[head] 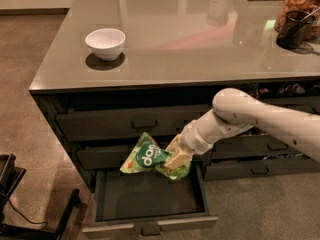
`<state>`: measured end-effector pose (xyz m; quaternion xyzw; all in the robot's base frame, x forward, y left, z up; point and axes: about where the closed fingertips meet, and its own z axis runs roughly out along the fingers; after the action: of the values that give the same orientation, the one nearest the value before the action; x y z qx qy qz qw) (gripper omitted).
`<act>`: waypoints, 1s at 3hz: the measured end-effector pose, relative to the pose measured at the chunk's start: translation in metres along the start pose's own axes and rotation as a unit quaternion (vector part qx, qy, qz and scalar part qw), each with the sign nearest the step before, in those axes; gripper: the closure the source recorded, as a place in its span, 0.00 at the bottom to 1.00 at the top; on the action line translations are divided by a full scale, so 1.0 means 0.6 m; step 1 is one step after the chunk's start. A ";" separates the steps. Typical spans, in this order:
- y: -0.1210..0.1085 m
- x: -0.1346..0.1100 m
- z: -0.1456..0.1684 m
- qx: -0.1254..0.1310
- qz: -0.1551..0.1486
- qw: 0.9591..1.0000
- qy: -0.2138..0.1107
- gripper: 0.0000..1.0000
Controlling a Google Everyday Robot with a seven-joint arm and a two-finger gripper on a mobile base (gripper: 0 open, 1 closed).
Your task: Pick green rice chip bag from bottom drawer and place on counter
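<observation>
One white bowl [105,43] sits toward the left of the counter [190,49], with bare glossy surface to its right. Below, the bottom drawer [150,200] stands pulled open, its dark interior showing nothing inside. Above that opening, in front of the higher drawer fronts, hangs the green rice chip bag [144,158], tilted, with its white lettering facing outward and its left corner free in the air. Just to the right, the gripper [176,160] is clenched on the bag's middle, the foil bunched around it. The pale arm [240,116] runs off to the right edge, crossing the cabinet front below the counter lip. Far right on the counter stand a dark cup [292,29] and a jar [302,1].

The bag looks light, soft and crinkly, mostly air, so it should weigh little, though it may swing and its slick film may slip. The chips inside are likely brittle, so a hard squeeze risks crushing them. A crimped end seam or a corner seems the safest hold, but the present grip appears to sit across the bag's middle.
</observation>
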<state>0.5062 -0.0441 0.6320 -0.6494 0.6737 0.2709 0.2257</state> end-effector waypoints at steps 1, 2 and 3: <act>-0.004 -0.021 -0.067 0.004 0.005 1.000 -0.010 1.00; -0.006 -0.063 -0.146 0.005 -0.002 1.000 -0.012 1.00; -0.001 -0.117 -0.220 0.012 -0.019 1.000 -0.014 1.00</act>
<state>0.5172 -0.0782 0.7775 -0.6556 0.6613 0.2676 0.2475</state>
